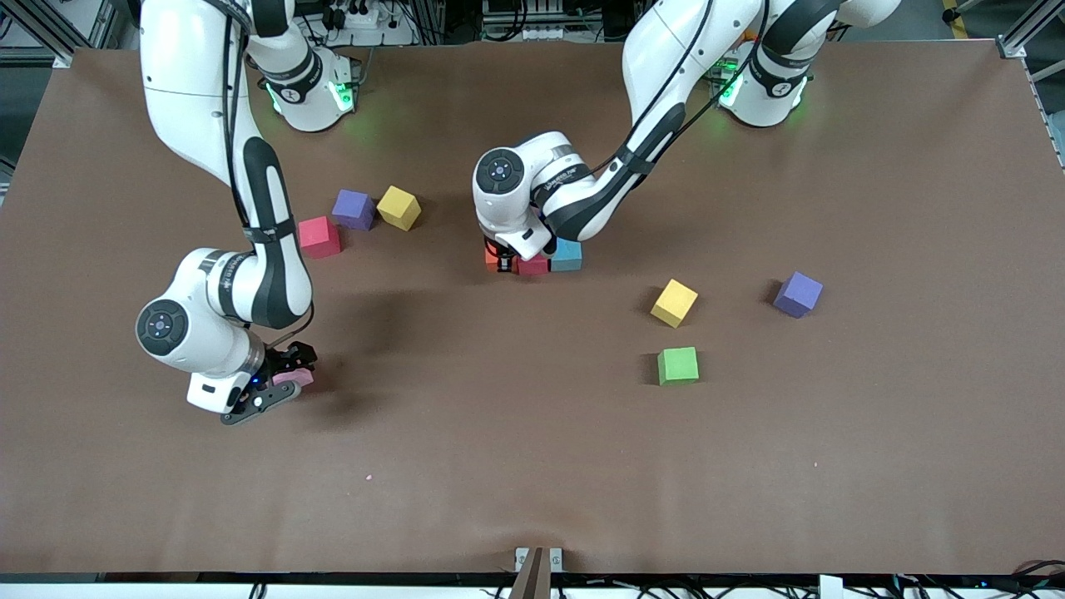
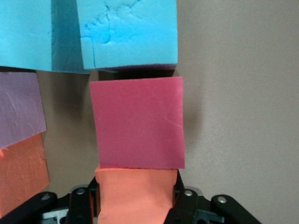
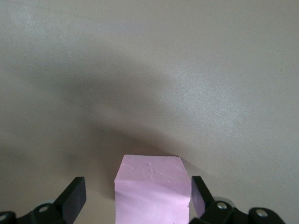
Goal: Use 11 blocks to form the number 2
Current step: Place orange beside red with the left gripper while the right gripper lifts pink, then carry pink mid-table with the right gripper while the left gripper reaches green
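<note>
The left gripper (image 1: 504, 260) is down at the middle of the brown table (image 1: 532, 466), clenched on an orange block (image 2: 135, 196). That block touches a red block (image 2: 136, 122), which lines up with a light blue block (image 2: 128, 32); the three form a short row whose long axis runs along the table's length. In the left wrist view another light blue, a pale purple and another orange face show beside this row.

The right gripper (image 1: 279, 384) sits low toward the right arm's end, fingers spread wide on either side of a pink block (image 3: 152, 189), not touching it.

Loose, variously turned cubes lie scattered: a green block (image 1: 678, 365), a yellow block (image 1: 674, 303) and purple cube (image 1: 798, 294). Black cables and frame rails line the table's edges.
</note>
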You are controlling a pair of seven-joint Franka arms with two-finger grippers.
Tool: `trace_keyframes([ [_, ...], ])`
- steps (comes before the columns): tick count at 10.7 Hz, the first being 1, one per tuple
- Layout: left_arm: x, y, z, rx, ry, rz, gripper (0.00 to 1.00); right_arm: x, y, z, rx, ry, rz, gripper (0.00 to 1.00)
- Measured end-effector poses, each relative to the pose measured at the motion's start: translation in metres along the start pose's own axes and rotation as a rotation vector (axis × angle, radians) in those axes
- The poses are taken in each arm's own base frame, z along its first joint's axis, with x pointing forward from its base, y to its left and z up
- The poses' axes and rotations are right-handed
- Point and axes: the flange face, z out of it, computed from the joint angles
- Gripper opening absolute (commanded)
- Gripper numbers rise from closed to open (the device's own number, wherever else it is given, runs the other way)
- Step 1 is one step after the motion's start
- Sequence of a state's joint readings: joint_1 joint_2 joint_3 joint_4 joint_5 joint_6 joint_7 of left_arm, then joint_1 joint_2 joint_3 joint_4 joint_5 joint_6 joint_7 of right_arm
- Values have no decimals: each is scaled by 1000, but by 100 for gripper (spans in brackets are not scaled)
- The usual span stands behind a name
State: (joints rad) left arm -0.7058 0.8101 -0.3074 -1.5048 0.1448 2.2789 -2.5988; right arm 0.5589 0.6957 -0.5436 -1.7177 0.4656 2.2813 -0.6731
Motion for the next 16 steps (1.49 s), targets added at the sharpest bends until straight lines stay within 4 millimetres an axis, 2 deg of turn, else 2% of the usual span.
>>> trace_keyframes([
  [1, 1, 1, 0, -1, 0, 4, 52, 0, 0, -2, 3, 0, 0, 100],
  [3, 2, 2, 0, -2, 1, 8, 100, -2, 2, -3, 6, -2, -18, 100],
  [6, 5, 7, 0, -7, 6, 8, 100, -12, 21, 0, 13, -10, -23, 100],
  [8, 3, 10, -9, -18, -5, 6, 100, -13, 20, 4, 19, -16, -22, 100],
  [10, 2, 14, -34, -37, -14, 4, 100, -13, 17, 6, 23, -19, -23, 100],
  [13, 15, 27, -93, -64, 1, 63, 100, -15, 17, 19, 23, -36, -21, 100],
  [14, 25, 38, -109, -74, 3, 94, 100, -16, 17, 24, 20, -42, -21, 75],
  [15, 40, 54, -117, -78, 7, 131, 100, -16, 17, 28, 16, -44, -21, 31],
  [16, 57, 72, -120, -76, 15, 174, 100, -16, 17, 30, 15, -45, -21, 23],
])
